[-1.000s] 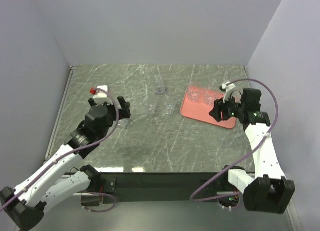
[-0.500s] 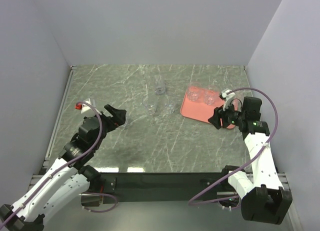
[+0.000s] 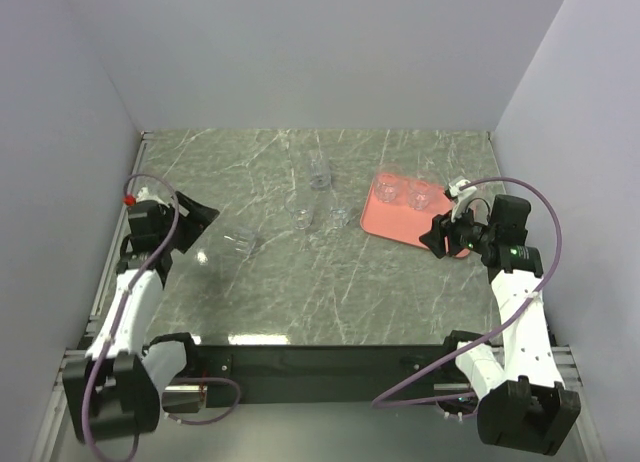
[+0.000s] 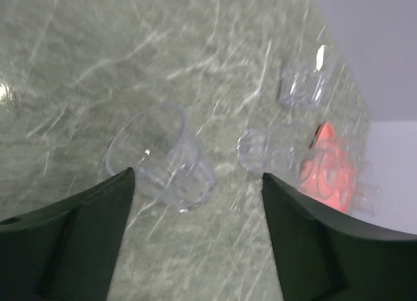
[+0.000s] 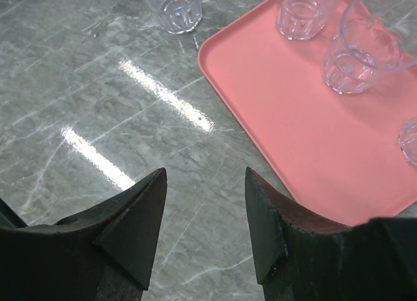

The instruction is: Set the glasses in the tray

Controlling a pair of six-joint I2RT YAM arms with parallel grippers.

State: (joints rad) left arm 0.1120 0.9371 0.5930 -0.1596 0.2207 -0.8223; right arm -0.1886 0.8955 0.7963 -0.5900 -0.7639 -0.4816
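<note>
The glass [image 4: 163,161], seemingly on its side just ahead of the left gripper [image 4: 197,178], which is spread and empty, could roll away if a finger nudges it. Its long axis lies level, slanting across the gap, mouth seemingly the farther end. The right gripper [image 5: 205,177], parted and empty, hovers at the edge of the tray [image 5: 273,125].

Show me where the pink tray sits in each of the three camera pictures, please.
Overhead view: tray right of centre.
Left wrist view: tray small and blurred, near the right edge.
Right wrist view: tray fills the upper right.
Shared landmark: the clear glasses standing on it.
</note>
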